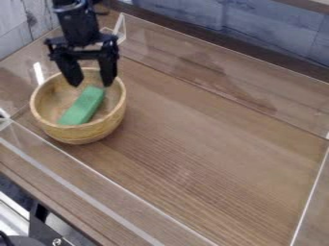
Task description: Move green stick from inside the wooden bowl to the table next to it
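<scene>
Gripper [87, 69] points straight down over the wooden bowl [52, 125], jaws spread wide, holding nothing. Green stick [85, 105] lies inside the bowl, tilted against its inner wall, apart from the fingers. Bowl sits on the counter [206, 125] near the left acrylic wall [33, 154]

Even, soft light, low-resolution and slightly blurred, with faint glare on the acrylic walls [193, 43].

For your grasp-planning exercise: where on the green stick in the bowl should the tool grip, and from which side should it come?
Probably from above, across the green stick's narrow width near its upper end. It leans in the bowl, whose rim blocks side approaches. The open tool already hangs just above it.
</scene>
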`<state>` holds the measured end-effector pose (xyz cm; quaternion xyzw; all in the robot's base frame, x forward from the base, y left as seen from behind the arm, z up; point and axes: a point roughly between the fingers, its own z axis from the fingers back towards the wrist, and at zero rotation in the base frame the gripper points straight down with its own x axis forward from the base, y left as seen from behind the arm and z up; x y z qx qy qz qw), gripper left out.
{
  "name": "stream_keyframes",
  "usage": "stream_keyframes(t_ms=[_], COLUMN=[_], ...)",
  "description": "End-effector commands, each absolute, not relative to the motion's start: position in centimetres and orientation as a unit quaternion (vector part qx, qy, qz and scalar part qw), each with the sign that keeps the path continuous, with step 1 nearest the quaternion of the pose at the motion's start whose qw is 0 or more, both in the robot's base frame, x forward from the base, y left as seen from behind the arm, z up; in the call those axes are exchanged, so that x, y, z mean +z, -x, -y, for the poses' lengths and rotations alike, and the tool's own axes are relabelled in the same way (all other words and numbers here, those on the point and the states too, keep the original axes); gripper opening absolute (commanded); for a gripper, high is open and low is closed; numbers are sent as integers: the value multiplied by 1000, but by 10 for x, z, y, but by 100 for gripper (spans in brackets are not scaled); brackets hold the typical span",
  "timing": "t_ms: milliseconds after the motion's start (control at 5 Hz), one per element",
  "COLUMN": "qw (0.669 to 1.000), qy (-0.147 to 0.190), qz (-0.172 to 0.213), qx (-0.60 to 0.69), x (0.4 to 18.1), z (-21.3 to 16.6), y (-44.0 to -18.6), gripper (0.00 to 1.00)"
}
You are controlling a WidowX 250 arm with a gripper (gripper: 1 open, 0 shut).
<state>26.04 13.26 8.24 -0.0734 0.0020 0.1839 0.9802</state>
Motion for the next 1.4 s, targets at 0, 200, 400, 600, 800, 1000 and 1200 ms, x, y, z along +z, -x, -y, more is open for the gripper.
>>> stream_keyframes(t_ms=[0,200,400,600,800,1000,1200], qw=[983,985,986,987,988,989,990], qy=[65,69,75,82,87,92,95], qz=[35,37,38,41,43,45,47], qx=[171,156,146,134,121,108,94], x=[109,112,114,117,118,130,141], z=[-134,-130,-127,-123,-119,-110,-101], y=[-278,-287,-290,-291,-293,-294,-294], gripper=[100,100,100,100,100,100,100])
